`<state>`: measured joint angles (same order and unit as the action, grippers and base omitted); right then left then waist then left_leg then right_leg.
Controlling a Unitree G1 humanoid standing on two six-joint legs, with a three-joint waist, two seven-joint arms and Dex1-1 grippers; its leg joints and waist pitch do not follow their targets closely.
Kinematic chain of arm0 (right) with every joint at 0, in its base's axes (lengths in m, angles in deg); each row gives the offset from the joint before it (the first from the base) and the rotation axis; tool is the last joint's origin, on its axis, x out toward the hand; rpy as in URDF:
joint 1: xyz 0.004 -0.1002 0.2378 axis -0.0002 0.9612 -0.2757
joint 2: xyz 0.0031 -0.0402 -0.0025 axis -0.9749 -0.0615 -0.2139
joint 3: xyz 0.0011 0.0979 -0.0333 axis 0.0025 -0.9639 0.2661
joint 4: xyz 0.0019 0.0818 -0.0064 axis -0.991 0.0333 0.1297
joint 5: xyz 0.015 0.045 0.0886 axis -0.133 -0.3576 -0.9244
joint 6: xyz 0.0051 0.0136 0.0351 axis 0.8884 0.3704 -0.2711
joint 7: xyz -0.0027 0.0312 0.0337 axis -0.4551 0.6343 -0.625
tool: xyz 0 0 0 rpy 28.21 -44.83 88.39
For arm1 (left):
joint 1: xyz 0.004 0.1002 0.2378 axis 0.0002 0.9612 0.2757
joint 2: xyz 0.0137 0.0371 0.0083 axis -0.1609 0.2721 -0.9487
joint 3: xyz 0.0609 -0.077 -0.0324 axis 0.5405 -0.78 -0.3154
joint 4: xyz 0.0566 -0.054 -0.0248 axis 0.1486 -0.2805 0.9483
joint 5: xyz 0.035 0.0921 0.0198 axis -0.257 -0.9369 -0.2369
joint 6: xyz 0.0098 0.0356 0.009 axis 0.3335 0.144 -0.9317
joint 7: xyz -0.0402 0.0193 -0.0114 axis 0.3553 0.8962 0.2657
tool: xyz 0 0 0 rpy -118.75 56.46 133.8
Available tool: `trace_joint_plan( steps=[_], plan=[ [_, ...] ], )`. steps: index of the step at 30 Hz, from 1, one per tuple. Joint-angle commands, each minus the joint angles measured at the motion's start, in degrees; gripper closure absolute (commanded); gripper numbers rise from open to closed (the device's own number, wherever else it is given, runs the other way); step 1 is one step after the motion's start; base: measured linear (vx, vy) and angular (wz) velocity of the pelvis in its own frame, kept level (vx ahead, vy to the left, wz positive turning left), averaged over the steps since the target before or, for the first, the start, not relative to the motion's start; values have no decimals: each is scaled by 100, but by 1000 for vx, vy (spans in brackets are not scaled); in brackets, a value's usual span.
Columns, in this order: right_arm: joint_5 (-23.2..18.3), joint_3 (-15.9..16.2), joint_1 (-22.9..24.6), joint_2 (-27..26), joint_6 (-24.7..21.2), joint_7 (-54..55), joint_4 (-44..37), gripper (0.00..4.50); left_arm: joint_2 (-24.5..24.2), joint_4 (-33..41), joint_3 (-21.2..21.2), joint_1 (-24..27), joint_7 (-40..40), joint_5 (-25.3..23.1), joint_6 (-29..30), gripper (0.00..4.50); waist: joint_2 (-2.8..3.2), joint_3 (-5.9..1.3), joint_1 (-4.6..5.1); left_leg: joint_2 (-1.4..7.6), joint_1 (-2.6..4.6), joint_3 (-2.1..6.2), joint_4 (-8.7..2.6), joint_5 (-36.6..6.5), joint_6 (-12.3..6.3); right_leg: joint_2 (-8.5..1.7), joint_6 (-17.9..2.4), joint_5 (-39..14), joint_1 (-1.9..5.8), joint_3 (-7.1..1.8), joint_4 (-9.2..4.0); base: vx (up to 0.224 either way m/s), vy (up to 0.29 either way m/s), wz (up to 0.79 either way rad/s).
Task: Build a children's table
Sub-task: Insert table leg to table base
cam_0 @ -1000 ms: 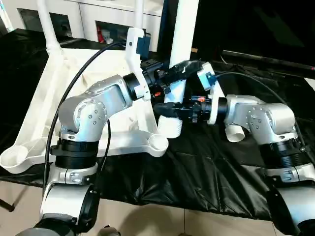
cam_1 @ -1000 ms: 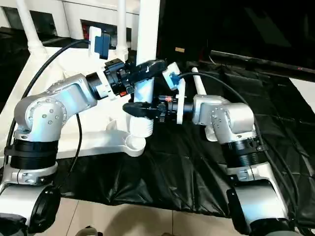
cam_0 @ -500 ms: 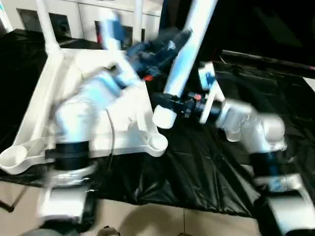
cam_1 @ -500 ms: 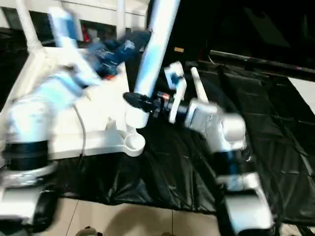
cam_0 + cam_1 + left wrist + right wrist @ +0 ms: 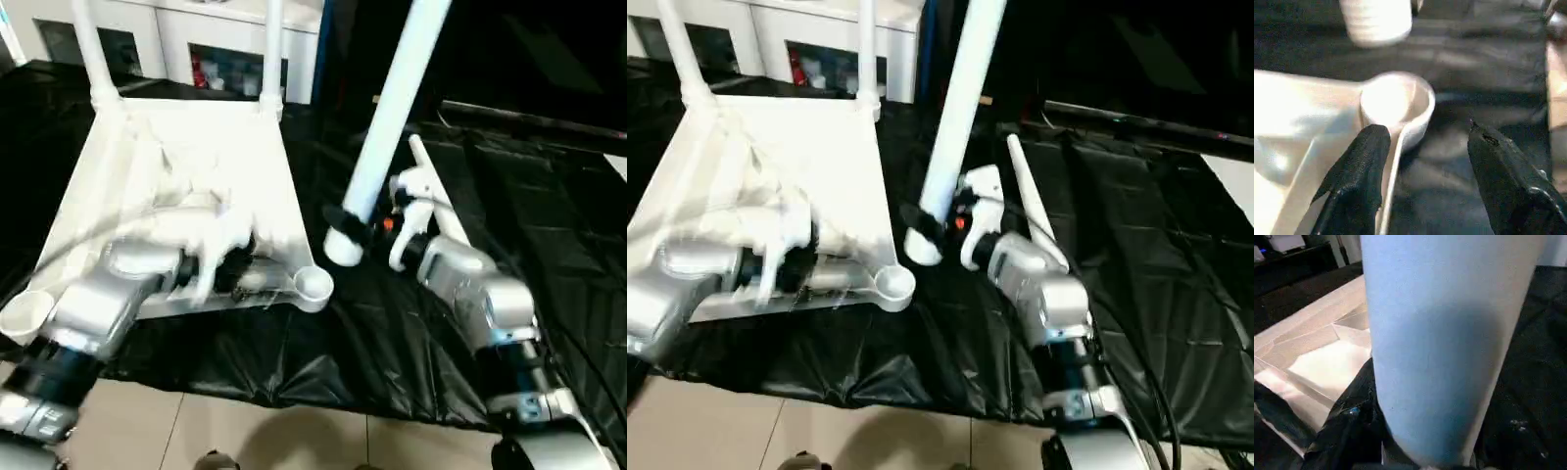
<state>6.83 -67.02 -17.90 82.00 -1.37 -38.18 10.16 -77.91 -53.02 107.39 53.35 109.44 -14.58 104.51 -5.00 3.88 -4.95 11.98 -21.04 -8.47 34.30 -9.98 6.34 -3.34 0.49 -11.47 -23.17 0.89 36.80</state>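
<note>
Scene: lying upside down on the black-covered work table (image 5: 392,333), ribbed underside up, the white table top (image 5: 186,176); standing already in its two far corners, two legs (image 5: 90,49)

Step in hand: seating the third leg (image 5: 392,108) into the near corner socket (image 5: 313,285), judging from the layout

Right gripper (image 5: 345,223): clamping the leg close to its lower flared end, black fingers wrapped around the tube; tilting the leg, top end leaning away and to the right

Leg position: hanging with its lower end just beside the empty socket, slightly beyond it and not yet over it

Left gripper (image 5: 1422,156): spread apart and grasping nothing, hovering low at the near edge of the top, one finger (image 5: 1359,166) over the rim and the other over the black cover, socket between and just ahead of them

Spare part: lying on the black cover beyond the right arm, the fourth leg (image 5: 1024,196)

Doing it well: bringing the tube upright first, then centring the flared end over the socket before pressing down; keeping the grip low for control of the end

Support: bringing the free gripper down to the top near the socket, likely to stop it from sliding or tipping

Risk: pushing while tilted, probably jamming the rim or skidding the top across the slick cover
</note>
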Motion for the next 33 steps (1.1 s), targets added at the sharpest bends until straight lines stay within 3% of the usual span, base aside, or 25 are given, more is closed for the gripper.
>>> trace_joint_plan(
  steps=[1, 6, 9, 12, 17, 33],
  plan=[
    [120, 34, 69, 32, 200, 26, -125, 257, -26, -234, 106, -134, -48, -276, -279, 185, 197, -425, 36, 15, 98, -107, -442, -1028, 435, -267, -979, -512, 264, -144, -387, 0, 0, 0],
    [227, 203, 191, -23, 605, -154, -226, 257, 48, -1086, 47, -363, -4, -553, -825, 219, 204, -428, 42, 13, 100, -99, -442, -1171, 420, -271, -1006, -617, 259, -153, -391, 0, 0, 0],
    [108, 168, 227, -36, 489, -208, -307, 258, 26, -1393, 39, -448, 175, -524, -940, 249, 214, -433, 43, 29, 101, -89, -448, -1157, 420, -282, -1075, -511, 263, -152, -368, 0, 0, 0],
    [52, 91, 242, -57, 453, -166, -321, 258, -2, -1532, 42, -465, 278, -539, -1008, 281, 217, -436, 42, 34, 105, -92, -443, -1108, 390, -282, -1150, -318, 264, -149, -347, 0, 0, 0],
    [1, 23, 241, -64, 391, -111, -272, 258, -19, -1701, 46, -500, 568, -571, -1056, 310, 213, -424, 34, 38, 104, -91, -455, -1218, 417, -295, -1161, -518, 265, -153, -362, 0, 0, 0],
    [56, 209, 234, -30, 405, -319, -183, 258, 20, -1934, 64, -525, 810, -677, -1077, 428, 195, -417, 40, 40, 104, -95, -456, -1230, 384, -303, -1170, -582, 256, -156, -370, 0, 0, 0]
  ],
)
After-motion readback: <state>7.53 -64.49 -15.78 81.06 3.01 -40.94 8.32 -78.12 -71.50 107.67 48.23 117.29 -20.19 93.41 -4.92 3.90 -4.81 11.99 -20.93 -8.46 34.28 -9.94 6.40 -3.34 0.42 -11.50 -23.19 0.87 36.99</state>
